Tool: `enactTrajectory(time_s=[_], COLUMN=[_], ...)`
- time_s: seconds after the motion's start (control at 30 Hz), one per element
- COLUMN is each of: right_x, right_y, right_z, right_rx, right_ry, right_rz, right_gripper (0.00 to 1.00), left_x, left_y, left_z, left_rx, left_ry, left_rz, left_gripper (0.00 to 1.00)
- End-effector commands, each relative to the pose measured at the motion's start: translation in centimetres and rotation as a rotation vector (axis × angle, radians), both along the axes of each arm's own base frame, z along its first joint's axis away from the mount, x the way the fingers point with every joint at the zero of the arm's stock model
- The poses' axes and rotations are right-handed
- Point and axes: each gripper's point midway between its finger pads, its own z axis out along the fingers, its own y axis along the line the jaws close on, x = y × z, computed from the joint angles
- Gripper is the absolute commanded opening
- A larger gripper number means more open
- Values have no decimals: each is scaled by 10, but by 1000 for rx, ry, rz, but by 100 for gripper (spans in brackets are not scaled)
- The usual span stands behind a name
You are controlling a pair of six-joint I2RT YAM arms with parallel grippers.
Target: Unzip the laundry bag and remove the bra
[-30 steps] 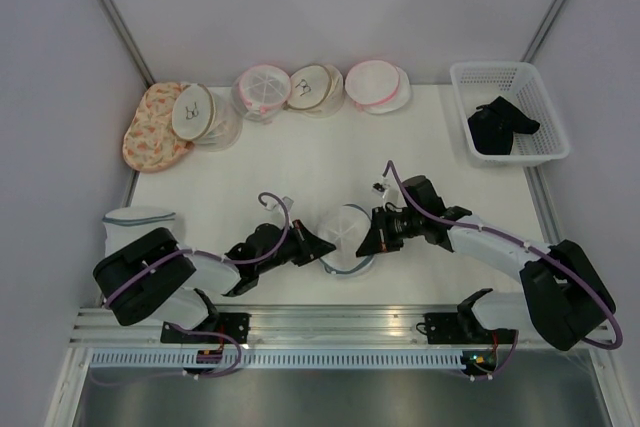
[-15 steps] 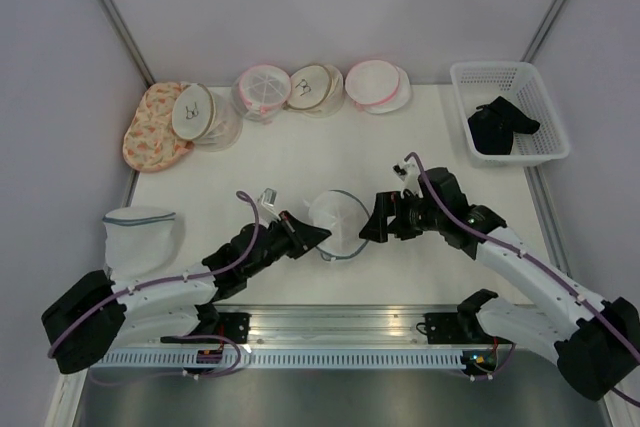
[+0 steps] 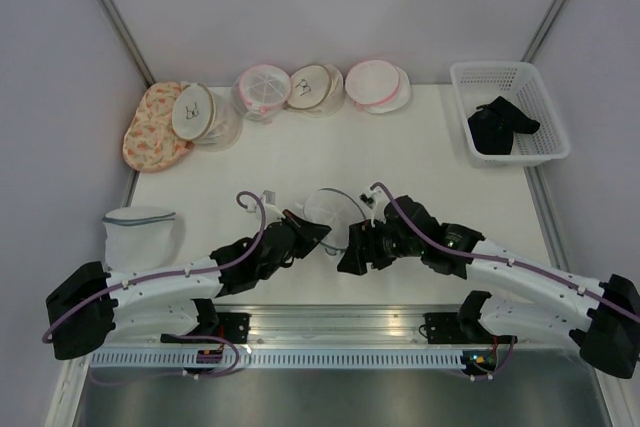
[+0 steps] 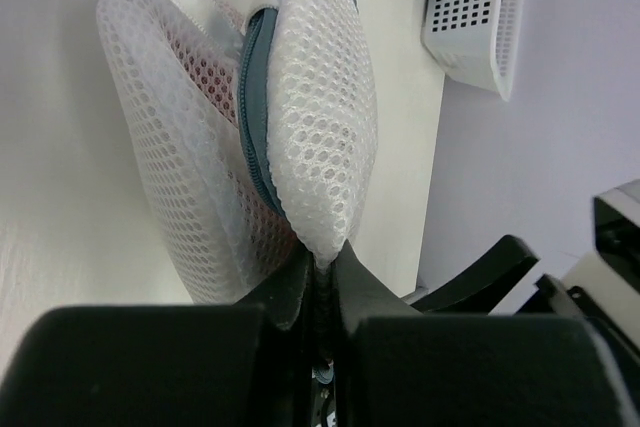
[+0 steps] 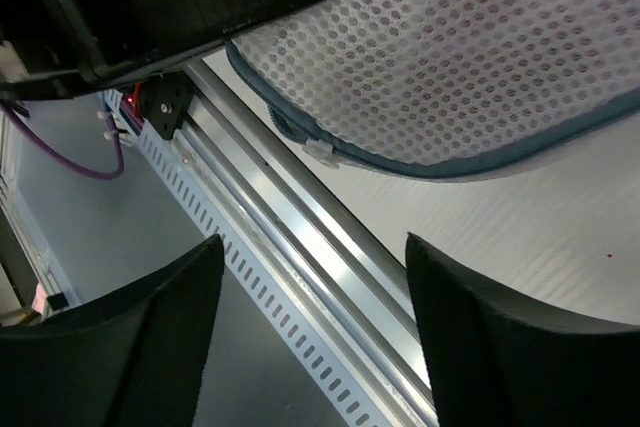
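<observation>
Laundry bag is held on edge near the middle of the table by the closed left gripper, while the right gripper, clamped 1 second earlier, now gapes empty beside the zip, so unzipping needs a fresh grasp.

The left arm and right arm are white-shelled with black joints, trailing purple cables.

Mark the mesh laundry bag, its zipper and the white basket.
White mesh laundry bag [image 4: 325, 117]: left wrist view, front mesh panel.
Blue-grey zipper [image 4: 250, 137]: left wrist view, middle of its tape.
White perforated plastic basket [image 3: 490, 67]: top external view, far rim.
</observation>
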Motion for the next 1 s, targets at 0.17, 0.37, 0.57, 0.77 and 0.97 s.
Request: enactTrajectory(time_s=[0.17,0.37,0.57,0.77,0.97], right_x=[14,24,32,41,40], right_y=[27,42,50,51,44], right_z=[10,2,2,13,10], right_rx=[57,64,69,100,77], right_ry=[-28,-10,-9,-29,-29], right_rz=[-68,-84,-111,-170,-186], right_gripper=[56,41,51,33,0], left_x=[6,2,0,-2,-4], left_y=[3,1,1,0,5], left_z=[25,23,24,17,15], left_rx=[-46,-72,-78,-82,-84], left_ry=[-21,3,2,24,19], left_rz=[69,63,62,62,62], left_gripper=[2,2,2,2,2])
